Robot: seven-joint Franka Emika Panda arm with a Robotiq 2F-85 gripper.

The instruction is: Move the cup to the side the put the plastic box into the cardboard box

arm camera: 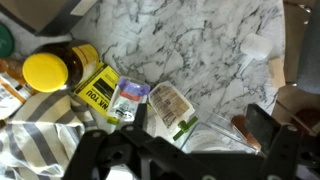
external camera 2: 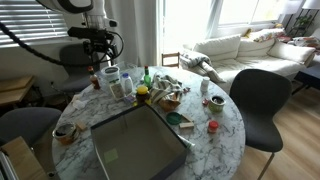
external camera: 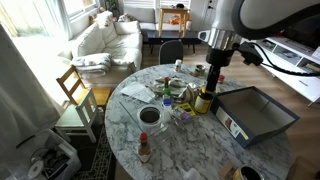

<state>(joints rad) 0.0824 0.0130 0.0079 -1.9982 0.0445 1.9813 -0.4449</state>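
My pincer [external camera: 214,80] is hanging wide over clutter, well apart from the cup [external camera: 150,116]; crossing high, I am not risking toppling the jar [external camera: 204,101].

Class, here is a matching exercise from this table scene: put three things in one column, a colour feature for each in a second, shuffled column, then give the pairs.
Things:
1. cup
2. cardboard box
3. sauce bottle

Features:
a. red cap
b. dark grey outside, white label on one side
c. white rim, dark inside

Pairs: 1-c; 2-b; 3-a
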